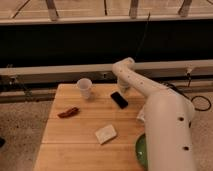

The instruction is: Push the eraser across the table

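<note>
Where the white arm (150,95) folds down from its elbow near the far edge of the table (75,150), the gripper (123,89) hangs low over the wood, close to the back rim. Whether it's apart or together: can't tell, it merges w/ the wrist from this angle.

The eraser (119,99) lies flat on the table just in front of the gripper, i.e. on the cam side of it. Its long axis runs diagonally, far end pointing up and picture-left. Contact btwn the two: can't tell, but they're right beside each other.

Picture-left of the gripper, at abt the same depth, a white cup (84,88) stands upright, apart from both gripper & eraser. Further picture-left & nearer the cam than the gripper lies a reddish-brown oblong item (68,112), tilted, well apart from the eraser. Nearer the cam still, in front of the gripper & a bit picture-left, a pale squarish pad (106,133) lies flat, corner-on. Picture-right of that pad, well in front of the gripper, a green round thing (141,149) sits on the table, mostly hidden behind the robot's big white body (167,135). Behind the gripper, past the table edge, a pale rail (50,70) runs across a dark wall.
</note>
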Available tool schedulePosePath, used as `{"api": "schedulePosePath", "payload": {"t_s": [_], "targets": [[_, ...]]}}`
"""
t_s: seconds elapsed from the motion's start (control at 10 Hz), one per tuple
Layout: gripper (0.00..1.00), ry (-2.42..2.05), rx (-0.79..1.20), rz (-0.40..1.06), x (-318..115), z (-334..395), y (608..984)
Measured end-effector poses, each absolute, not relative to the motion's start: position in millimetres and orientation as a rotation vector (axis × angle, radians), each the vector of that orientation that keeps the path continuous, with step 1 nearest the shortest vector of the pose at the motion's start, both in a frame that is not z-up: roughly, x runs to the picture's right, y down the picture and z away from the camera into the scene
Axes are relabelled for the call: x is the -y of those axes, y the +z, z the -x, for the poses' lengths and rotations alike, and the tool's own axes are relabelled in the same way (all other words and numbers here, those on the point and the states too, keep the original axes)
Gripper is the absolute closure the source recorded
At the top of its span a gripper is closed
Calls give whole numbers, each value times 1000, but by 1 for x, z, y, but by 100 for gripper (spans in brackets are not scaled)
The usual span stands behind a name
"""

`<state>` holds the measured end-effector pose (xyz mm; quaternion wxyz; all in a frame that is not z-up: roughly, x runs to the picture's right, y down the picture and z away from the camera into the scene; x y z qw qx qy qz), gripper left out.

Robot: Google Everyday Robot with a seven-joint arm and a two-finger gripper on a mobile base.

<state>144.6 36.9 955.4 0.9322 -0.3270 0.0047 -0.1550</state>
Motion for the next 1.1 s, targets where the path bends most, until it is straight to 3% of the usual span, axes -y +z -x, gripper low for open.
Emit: {"api": "schedulePosePath", "payload": {"t_s": [0.7,1.1], "targets": [[100,-281,-14,701,-49,-158,981],[100,-301,32,704,-50,-150,977]]}}
